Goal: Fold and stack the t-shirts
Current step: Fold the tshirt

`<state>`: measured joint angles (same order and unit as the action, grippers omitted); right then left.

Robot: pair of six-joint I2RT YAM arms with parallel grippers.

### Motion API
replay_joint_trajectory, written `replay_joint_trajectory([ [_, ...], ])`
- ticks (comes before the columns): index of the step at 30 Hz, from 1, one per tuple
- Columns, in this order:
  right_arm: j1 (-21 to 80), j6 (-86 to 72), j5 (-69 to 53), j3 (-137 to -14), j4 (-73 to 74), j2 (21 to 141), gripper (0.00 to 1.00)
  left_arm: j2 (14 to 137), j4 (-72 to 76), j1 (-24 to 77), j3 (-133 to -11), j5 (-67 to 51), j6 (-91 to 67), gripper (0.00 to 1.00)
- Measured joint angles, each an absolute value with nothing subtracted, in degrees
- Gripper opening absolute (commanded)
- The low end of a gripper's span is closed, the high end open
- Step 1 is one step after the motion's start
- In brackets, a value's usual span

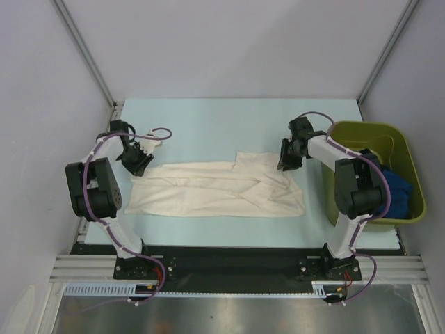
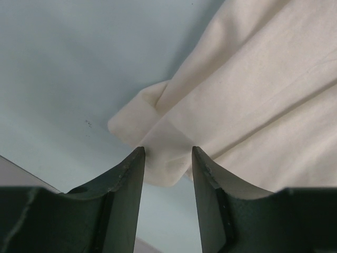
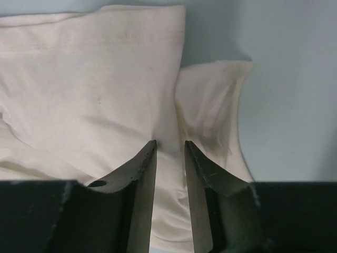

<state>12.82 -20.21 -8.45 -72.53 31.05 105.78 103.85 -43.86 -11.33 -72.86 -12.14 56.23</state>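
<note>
Left hand (image 1: 139,161) and right hand (image 1: 286,160) each have jaws parted astride a corner of the cream t-shirt (image 1: 215,188), at its 10 and 2 o'clock, the cloth spread across the middle of the surface (image 1: 208,122).

Inspection finding: no legible text, label, brand, number or sign in any view, whether on the cream t-shirt (image 1: 215,189), olive bin (image 1: 407,149) or surface (image 1: 208,125).

Shows a soft cream cloth t-shirt (image 1: 215,189) lying flat across the pale blue table (image 1: 208,118) as a long, creased band, a doubled-over flap at its far right end, plus a crumpled bright blue cloth t-shirt (image 1: 402,188) heaped in the olive-green plastic bin (image 1: 368,126).
</note>
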Motion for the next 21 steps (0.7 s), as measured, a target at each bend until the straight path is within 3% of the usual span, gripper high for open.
replay_joint_trajectory([
  [6,12.53,-19.81,-8.80,-71.59,31.05,105.80,0.30,104.29,-42.52,-11.40,-73.78,-11.03,56.42,0.47],
  [8,12.56,-19.70,-9.26,-71.35,30.87,105.86,0.16,104.92,-42.09,-11.42,-75.02,-10.66,56.47,0.45],
  [9,12.58,-19.84,-9.61,-71.16,30.68,105.86,0.07,105.06,-41.82,-11.42,-75.24,-10.55,56.49,0.41],
  [11,12.58,-20.01,-10.09,-70.87,30.28,105.86,0.00,105.14,-41.28,-11.44,-75.24,-9.98,56.69,0.34],
  [15,12.40,-20.14,-10.63,-70.52,29.67,105.86,0.00,105.58,-41.32,-11.64,-75.20,-9.10,57.43,0.00],
  [21,11.42,-19.86,-10.98,-70.85,30.20,105.65,0.00,105.78,-42.00,-12.36,-75.11,-9.13,57.45,0.00],
])
